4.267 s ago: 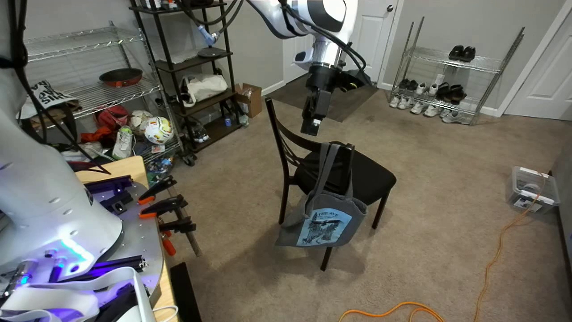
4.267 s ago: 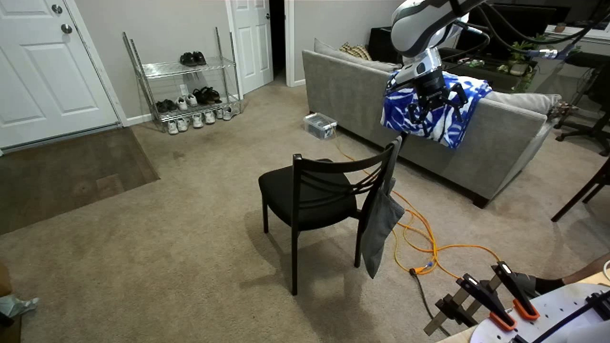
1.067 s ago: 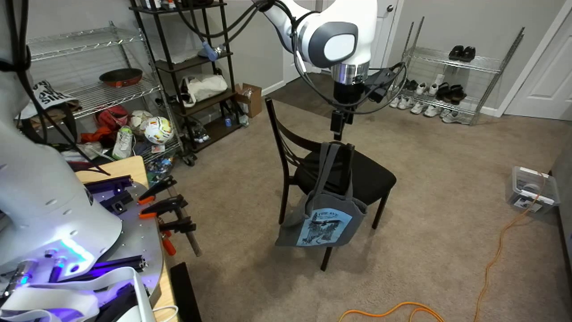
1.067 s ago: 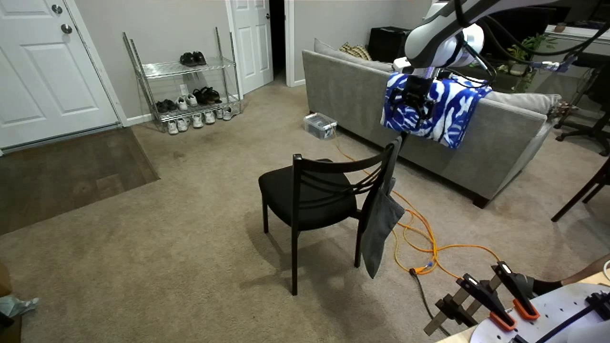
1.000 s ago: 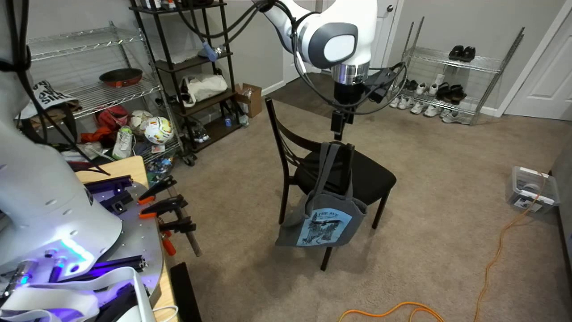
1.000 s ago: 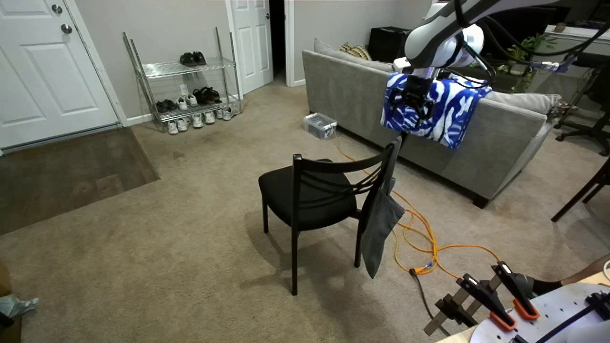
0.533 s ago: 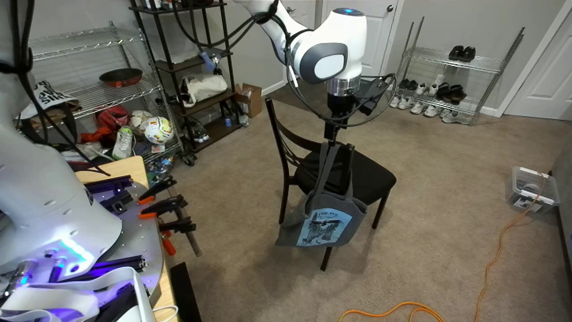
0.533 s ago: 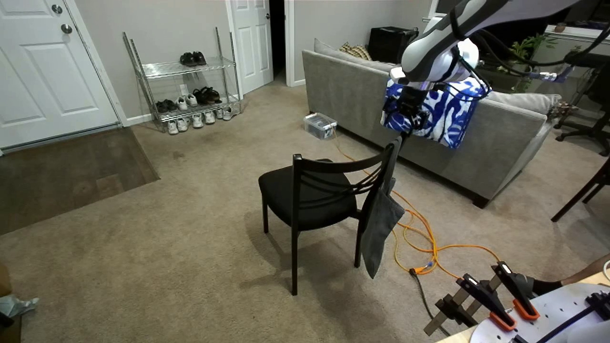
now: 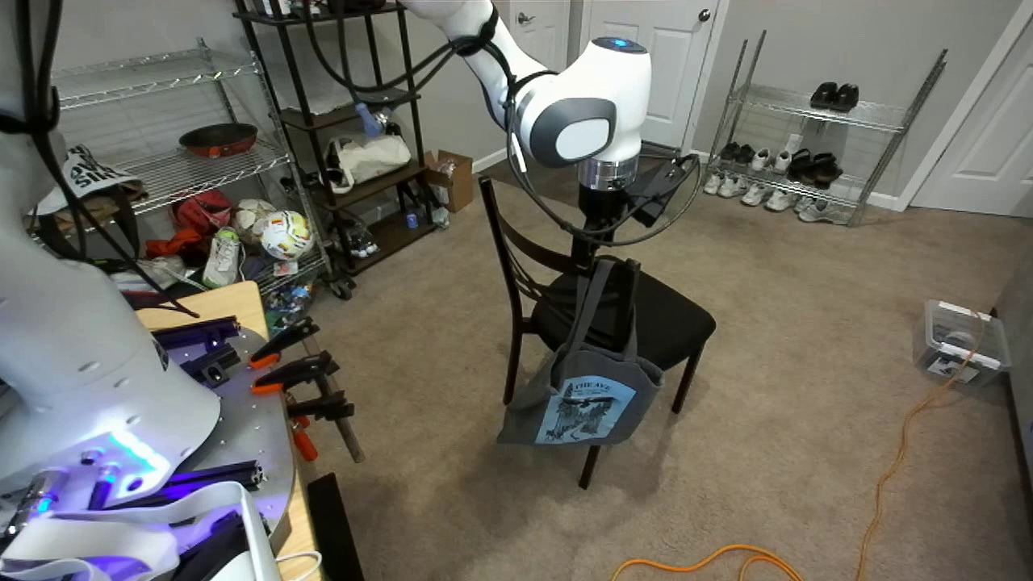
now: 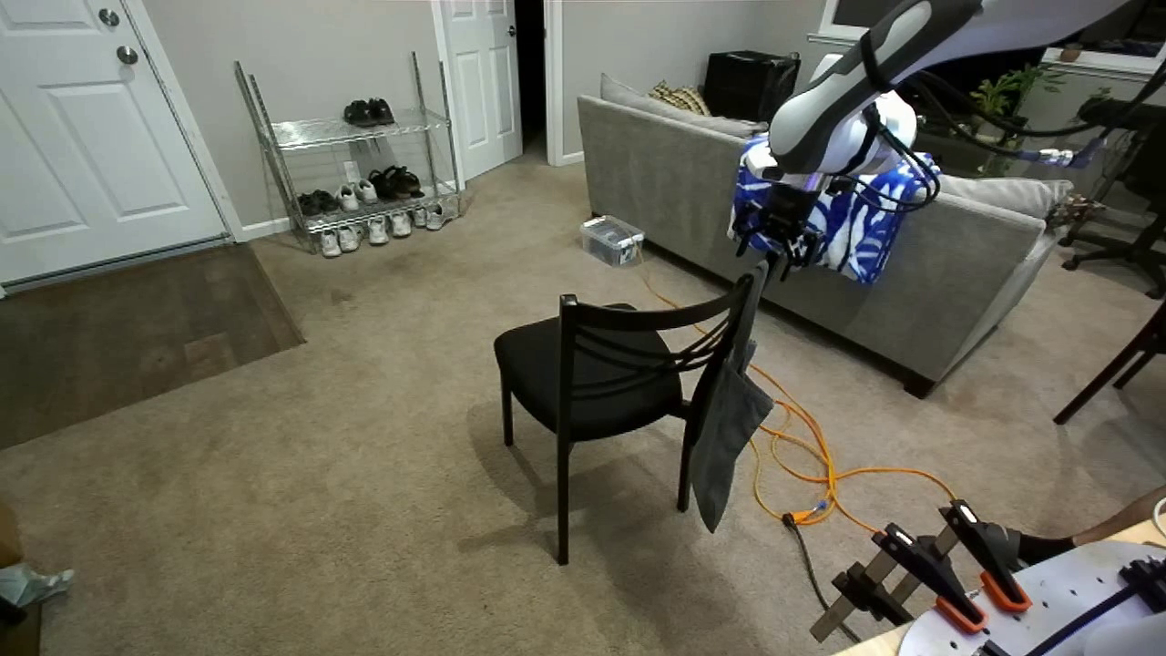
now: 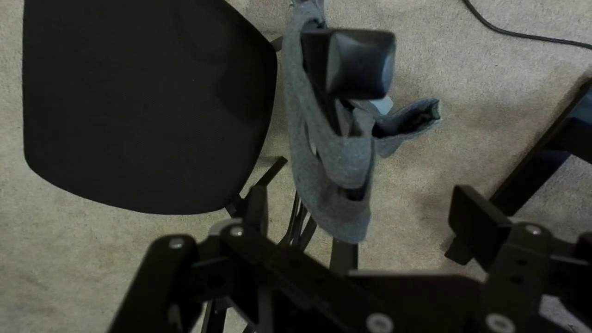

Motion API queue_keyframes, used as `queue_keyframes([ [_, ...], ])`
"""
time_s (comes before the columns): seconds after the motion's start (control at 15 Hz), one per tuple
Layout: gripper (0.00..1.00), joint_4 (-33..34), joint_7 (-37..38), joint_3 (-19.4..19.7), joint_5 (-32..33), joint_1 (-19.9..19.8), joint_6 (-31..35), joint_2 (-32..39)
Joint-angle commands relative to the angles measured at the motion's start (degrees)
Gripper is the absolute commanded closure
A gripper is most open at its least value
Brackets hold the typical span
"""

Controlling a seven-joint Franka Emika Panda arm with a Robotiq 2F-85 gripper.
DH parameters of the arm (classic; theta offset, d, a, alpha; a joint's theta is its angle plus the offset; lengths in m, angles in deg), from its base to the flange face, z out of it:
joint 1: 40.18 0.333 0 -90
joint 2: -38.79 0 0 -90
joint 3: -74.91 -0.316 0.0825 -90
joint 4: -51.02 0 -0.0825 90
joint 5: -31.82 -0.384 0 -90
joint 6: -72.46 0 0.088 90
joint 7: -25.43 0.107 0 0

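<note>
Both fingers (image 11: pixel 478 222) of the claw (image 11: pixel 363 215) stand wide apart. Below it, the grey bag (image 9: pixel 597 407) hangs on the black chair (image 10: pixel 601 415).

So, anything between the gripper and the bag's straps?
Nothing visible: in the wrist view the straps show uncovered ahead of the open gripper. They hang around the chair post, which stands past the gripper's gap, not between.

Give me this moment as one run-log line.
gripper: open, near straps | tote bag: hangs by straps from chair back | grasp: none visible
</note>
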Motion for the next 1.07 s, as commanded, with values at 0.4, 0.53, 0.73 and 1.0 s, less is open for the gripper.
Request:
queue_keyframes([
  [0.4, 0.00, -1.4, -0.8, -1.1, -1.4, -1.6, 2.1, 0.2],
  [0.53, 0.00, -1.2, -0.7, -1.2, -1.5, -1.7, 1.9, 0.6],
  [0.73, 0.03, -1.2, -0.8, -1.5, -1.6, -1.8, 2.2, 1.0],
  [1.0, 0.38, -1.4, -0.8, -1.7, -1.7, -2.0, 2.8, 1.0],
])
